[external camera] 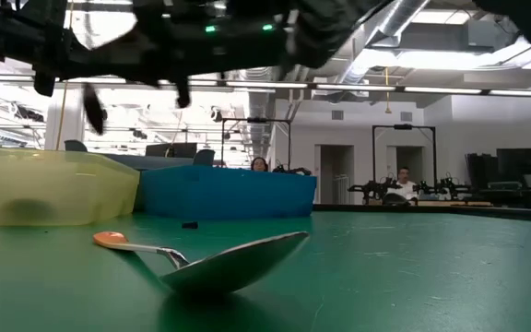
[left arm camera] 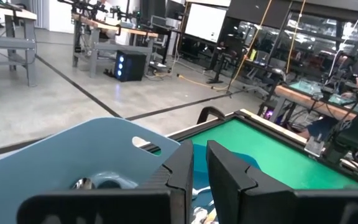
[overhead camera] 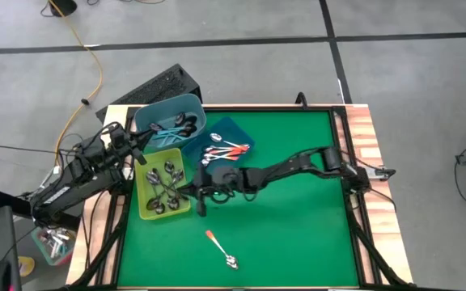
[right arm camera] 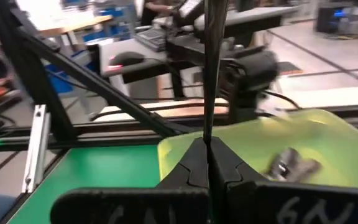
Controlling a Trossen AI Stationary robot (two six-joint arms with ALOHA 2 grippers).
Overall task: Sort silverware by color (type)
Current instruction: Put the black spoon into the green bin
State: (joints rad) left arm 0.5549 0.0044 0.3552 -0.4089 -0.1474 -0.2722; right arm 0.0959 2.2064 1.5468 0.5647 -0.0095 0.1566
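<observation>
Right gripper [overhead camera: 201, 200] jaws pinch a dark spoon [right arm camera: 207, 68] upright beside yellow bin [overhead camera: 146, 212], likely for dropping there; left gripper [overhead camera: 142, 145] jaws nearly together over blue bin [overhead camera: 191, 103]; orange spoon [overhead camera: 220, 248] waits on worktop [overhead camera: 298, 234]

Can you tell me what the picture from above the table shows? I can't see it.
From above, the right tool is pinched shut beside a yellow-green bin of silver spoons. The left tool waits by a light blue bin. One orange-handled spoon lies alone on the green table.
</observation>
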